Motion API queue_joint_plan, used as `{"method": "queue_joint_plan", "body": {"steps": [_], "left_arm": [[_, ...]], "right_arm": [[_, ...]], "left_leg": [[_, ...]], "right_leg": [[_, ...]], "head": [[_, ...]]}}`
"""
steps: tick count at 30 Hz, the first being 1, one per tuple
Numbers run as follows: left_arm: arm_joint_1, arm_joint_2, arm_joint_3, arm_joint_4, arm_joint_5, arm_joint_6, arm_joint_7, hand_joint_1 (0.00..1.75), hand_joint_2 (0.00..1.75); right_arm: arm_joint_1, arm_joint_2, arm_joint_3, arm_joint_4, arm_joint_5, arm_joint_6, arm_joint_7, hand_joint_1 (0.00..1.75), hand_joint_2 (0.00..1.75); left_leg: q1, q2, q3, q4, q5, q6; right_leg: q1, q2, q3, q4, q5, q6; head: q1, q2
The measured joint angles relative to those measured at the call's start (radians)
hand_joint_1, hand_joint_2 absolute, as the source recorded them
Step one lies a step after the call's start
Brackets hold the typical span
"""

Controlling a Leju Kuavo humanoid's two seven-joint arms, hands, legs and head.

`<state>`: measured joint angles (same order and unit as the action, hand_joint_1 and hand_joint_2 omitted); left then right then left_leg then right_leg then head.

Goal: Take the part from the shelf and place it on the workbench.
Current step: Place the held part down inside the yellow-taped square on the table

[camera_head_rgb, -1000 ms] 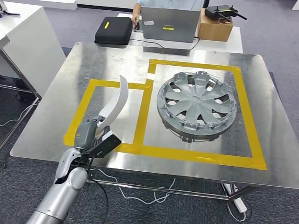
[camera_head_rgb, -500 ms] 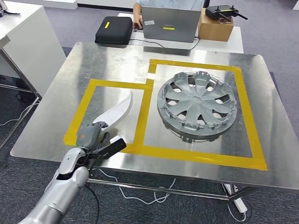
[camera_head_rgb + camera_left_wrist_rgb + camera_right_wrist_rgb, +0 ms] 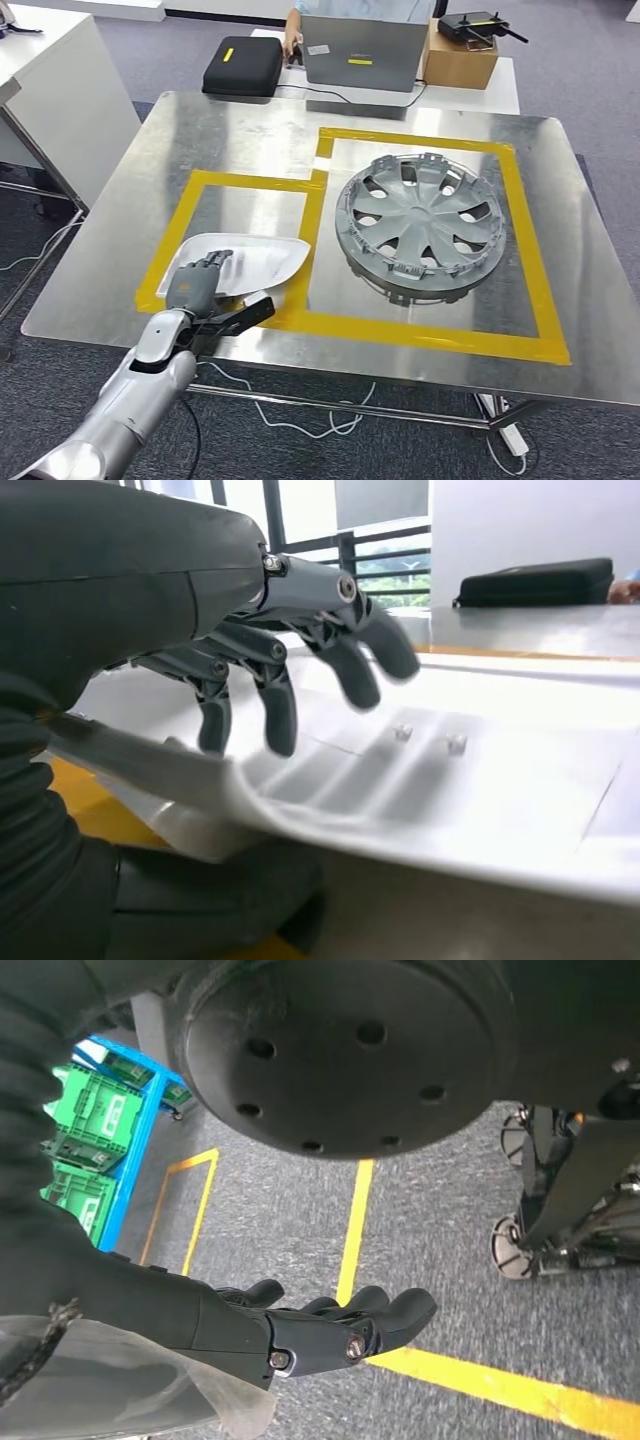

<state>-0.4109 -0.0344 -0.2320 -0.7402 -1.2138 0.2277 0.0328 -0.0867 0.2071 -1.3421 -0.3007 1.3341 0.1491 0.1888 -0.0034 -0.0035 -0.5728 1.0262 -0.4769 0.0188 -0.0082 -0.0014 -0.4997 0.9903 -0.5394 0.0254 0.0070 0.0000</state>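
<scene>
Head view: a steel counter [image 3: 226, 130] is seen marked with yellow tape [image 3: 407, 332] into two boxes. The white part [image 3: 249, 264] is laid nearly flat inside the smaller, left-hand box, its tip reaching the tape dividing the boxes. The left hand is open at the part's near end, fingers [image 3: 275, 695] hovering over its top and the thumb beneath. A grey wheel cover [image 3: 420, 224] is lying in the larger box, apart from the part. Beyond the counter, a black case [image 3: 243, 65], a laptop [image 3: 364, 52] and a cardboard box [image 3: 459, 58] are set on a white table, with grey carpet around. The right hand [image 3: 317, 1332] is seen hanging over taped carpet, fingers loosely extended, nothing held.
</scene>
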Motion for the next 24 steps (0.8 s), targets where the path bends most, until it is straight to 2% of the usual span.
{"method": "queue_joint_plan", "body": {"steps": [2, 12, 15, 19, 24], "left_arm": [[0.000, -0.004, 0.000, -0.003, 0.006, 0.008, -0.004, 0.00, 0.00], [0.080, -0.008, 0.000, -0.157, 0.125, 0.017, -0.058, 0.00, 0.00], [0.125, -0.008, 0.003, -0.228, 0.191, 0.030, -0.103, 0.00, 0.00], [0.296, 0.001, 0.013, -0.483, 0.343, 0.053, -0.187, 0.00, 0.00], [0.542, 0.024, 0.051, -0.829, 0.461, 0.140, -0.278, 0.00, 0.00]], "right_arm": [[0.000, 0.000, 0.001, 0.003, -0.001, -0.002, 0.000, 0.00, 0.00], [0.002, 0.000, 0.001, 0.006, -0.018, -0.005, 0.000, 0.00, 0.00], [0.003, 0.000, 0.001, 0.007, -0.031, -0.005, 0.000, 0.00, 0.00], [0.016, 0.002, -0.005, 0.002, -0.059, -0.006, 0.000, 0.00, 0.00], [0.030, 0.021, -0.027, -0.037, -0.085, 0.000, 0.000, 0.00, 0.00]], "left_leg": [[0.000, 0.000, 0.000, 0.000, 0.000, 0.000], [-0.001, 0.000, -0.001, 0.000, 0.000, 0.000], [-0.001, 0.000, 0.000, 0.000, -0.001, -0.001], [-0.001, 0.001, 0.000, 0.000, -0.004, -0.003], [-0.001, 0.001, 0.001, 0.000, -0.009, -0.003]], "right_leg": [[0.000, 0.000, 0.000, 0.000, 0.000, 0.000], [-0.001, 0.000, 0.000, 0.000, -0.001, 0.001], [0.000, 0.001, 0.000, 0.000, -0.001, 0.001], [0.000, 0.002, 0.000, 0.000, -0.004, 0.001], [0.000, 0.001, 0.001, 0.000, -0.009, 0.000]], "head": [[0.000, 0.000], [0.000, 0.000], [0.000, 0.000], [0.000, 0.000], [0.000, 0.000]]}}
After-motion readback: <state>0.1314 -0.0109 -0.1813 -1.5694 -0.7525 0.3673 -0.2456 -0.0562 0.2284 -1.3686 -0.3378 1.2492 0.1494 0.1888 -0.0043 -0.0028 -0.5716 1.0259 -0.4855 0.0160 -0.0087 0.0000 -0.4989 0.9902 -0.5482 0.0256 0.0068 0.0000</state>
